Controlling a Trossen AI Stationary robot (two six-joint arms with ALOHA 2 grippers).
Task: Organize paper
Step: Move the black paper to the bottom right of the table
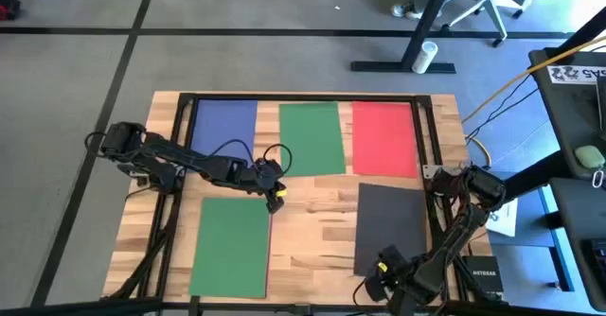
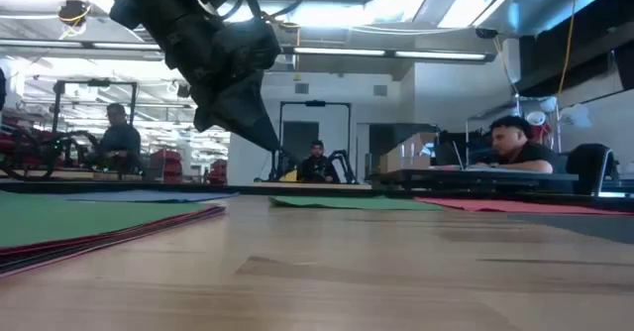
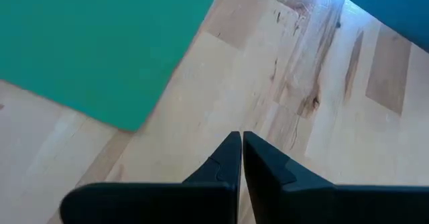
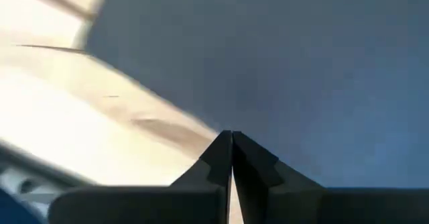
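Left gripper [image 1: 276,195] hovers, fingers pinched together and empty, beside the near green sheet [image 1: 231,246] topping a stack on the table [image 1: 312,226], holding still; right gripper [image 1: 383,276], closed empty, moves over the dark sheet's edge.

right arm's gripper [image 1: 383,276] cut off by high view's bottom edge, distant people [image 2: 315,160] blurred

Far row, flat on the wood: blue sheet [image 1: 224,126], green sheet [image 1: 311,138], red sheet [image 1: 383,138], side by side. Near left: green-topped stack [image 1: 231,247], red edges showing beneath. Near right: dark grey sheet [image 1: 389,223], flat
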